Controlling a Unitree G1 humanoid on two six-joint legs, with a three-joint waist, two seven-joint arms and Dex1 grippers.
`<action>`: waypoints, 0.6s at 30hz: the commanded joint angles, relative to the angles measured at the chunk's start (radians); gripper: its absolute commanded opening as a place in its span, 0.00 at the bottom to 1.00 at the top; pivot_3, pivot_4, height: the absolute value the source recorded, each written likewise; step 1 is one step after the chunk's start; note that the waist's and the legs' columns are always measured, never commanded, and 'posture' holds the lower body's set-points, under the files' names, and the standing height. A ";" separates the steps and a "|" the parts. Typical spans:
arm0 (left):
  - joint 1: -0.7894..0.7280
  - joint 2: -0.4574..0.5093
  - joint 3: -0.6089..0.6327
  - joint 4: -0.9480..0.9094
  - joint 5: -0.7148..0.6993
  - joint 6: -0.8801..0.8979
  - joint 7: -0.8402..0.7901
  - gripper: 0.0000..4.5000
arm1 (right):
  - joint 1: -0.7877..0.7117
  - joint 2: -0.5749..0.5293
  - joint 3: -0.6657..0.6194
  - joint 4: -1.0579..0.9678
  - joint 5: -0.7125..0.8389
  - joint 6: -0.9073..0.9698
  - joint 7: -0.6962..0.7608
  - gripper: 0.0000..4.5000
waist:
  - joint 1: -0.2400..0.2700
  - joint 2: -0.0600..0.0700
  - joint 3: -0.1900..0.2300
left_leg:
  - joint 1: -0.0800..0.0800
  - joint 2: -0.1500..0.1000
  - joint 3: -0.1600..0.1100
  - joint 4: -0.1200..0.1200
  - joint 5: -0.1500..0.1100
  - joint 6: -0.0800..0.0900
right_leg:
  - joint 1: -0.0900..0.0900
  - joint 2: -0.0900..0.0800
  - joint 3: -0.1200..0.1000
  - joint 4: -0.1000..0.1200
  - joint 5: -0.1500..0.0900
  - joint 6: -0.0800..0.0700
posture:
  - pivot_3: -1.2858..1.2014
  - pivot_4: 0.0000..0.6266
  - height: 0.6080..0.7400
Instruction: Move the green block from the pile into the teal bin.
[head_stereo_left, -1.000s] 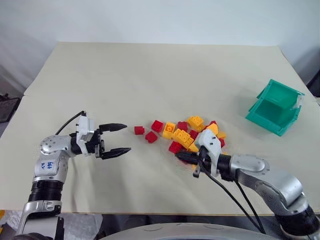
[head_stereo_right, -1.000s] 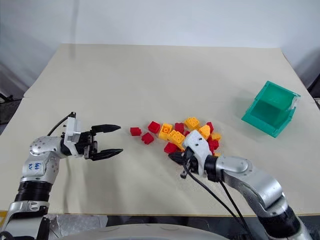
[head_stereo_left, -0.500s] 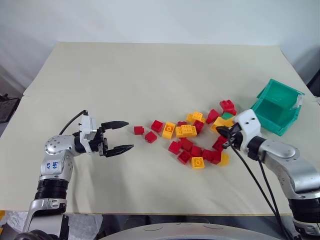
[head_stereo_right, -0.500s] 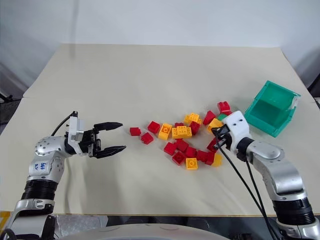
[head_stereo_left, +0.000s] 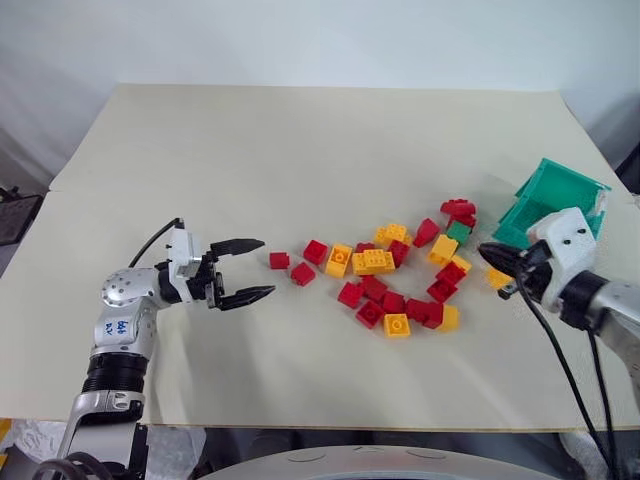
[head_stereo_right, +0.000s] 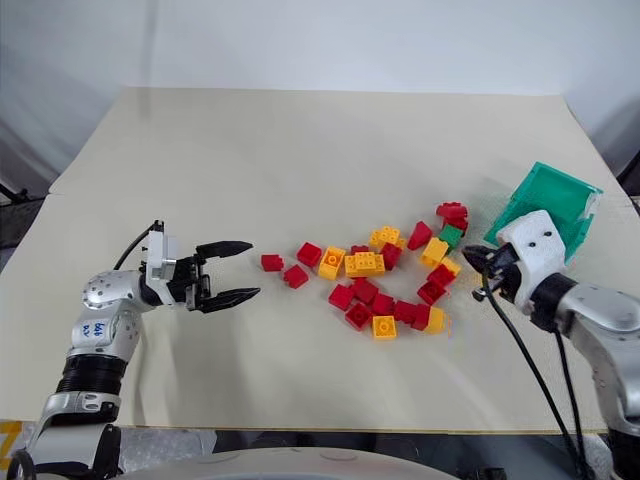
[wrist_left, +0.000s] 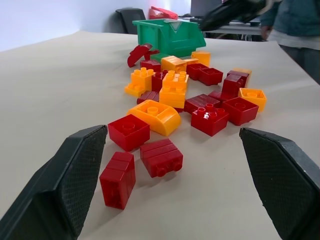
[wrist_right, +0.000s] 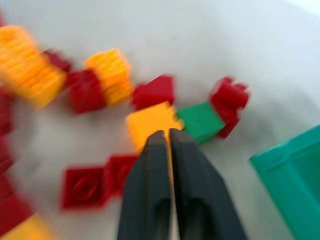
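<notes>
lying on the table, the green block is sitting at the right edge of the pile, touching a yellow brick on one side & red bricks on the other. it is resting near the teal bin but apart from it, not inside. the right gripper is hovering just beside the pile's right side, in front of the bin, pointing toward the bricks; in the right wrist view its fingers are pressing together w/ nothing between them, the block lying just past the tips. the left gripper is hanging over bare table left of the pile, jaws spread wide & gripping nothing, two loose red bricks lying just ahead of it.
</notes>
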 joint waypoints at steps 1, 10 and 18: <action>-0.017 0.003 0.003 0.008 -0.003 -0.020 -0.016 1.00 | 0.064 -0.054 -0.147 -0.014 0.022 0.002 0.074 0.36 | 0.000 0.000 0.000 | 0.000 0.000 0.000 0.000 0.000 0.000 | 0.000 0.000 0.000 0.000 0.000 0.000 | 0.52 0.24 1.00; -0.045 -0.002 -0.001 0.049 0.000 -0.041 -0.037 1.00 | 0.170 -0.151 -0.255 0.060 -0.025 -0.012 0.165 0.99 | -0.004 -0.001 0.000 | 0.002 0.000 0.003 0.000 0.000 0.001 | 0.000 0.000 0.004 0.002 0.000 0.001 | 0.52 0.24 1.00; -0.044 -0.020 -0.002 0.042 0.001 -0.056 -0.023 1.00 | -0.170 -0.017 0.038 0.155 -0.011 0.125 -0.030 0.99 | -0.012 -0.001 0.000 | 0.004 0.001 0.005 0.001 0.001 0.000 | -0.001 0.000 0.006 0.004 0.001 0.000 | 0.52 0.24 1.00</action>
